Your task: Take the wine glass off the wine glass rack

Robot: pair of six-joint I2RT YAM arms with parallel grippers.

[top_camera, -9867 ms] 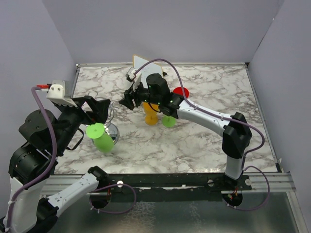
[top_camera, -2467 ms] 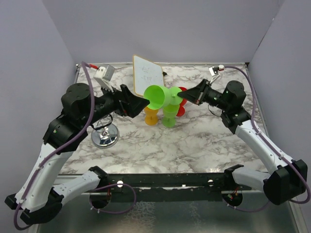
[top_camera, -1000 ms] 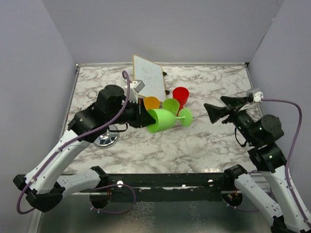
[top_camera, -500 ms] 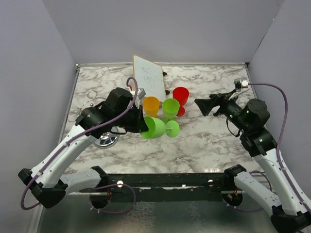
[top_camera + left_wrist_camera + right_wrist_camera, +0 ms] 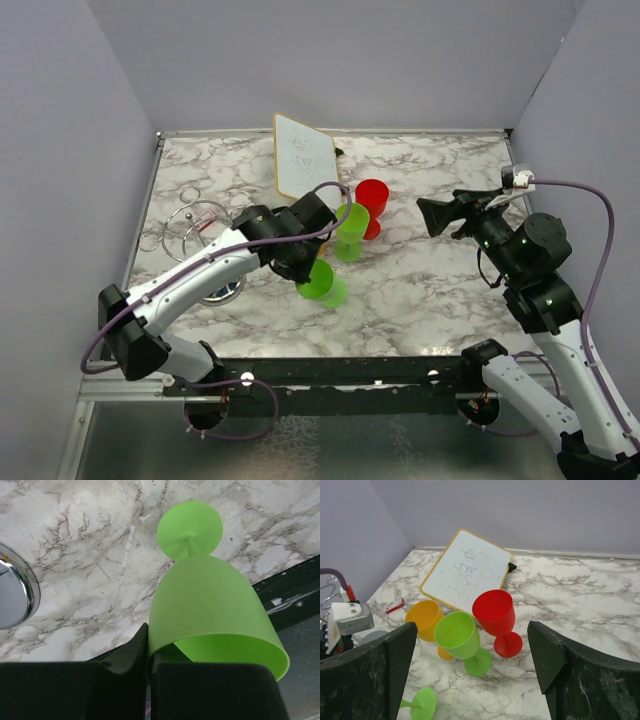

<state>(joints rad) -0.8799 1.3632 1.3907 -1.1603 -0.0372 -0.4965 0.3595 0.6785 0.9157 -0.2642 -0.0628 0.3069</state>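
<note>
Marble table [image 5: 430, 300]: wine glass rack [image 5: 200, 220] at 9 o'clock, no glass on it. Green wine glass [image 5: 320, 282] is off it, near 6 o'clock, foot down. Left gripper [image 5: 148, 647] pinches its rim. Touchdown unclear; set-down and release look left. Right gripper [image 5: 437, 215] gapes wide, empty.

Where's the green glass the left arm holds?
Top view, front-centre: the green wine glass is in the left gripper, right of the wine glass rack and in front of the standing green glass.

Green wine glass [image 5: 210, 610], clear of chrome rack [image 5: 200, 220]
</note>
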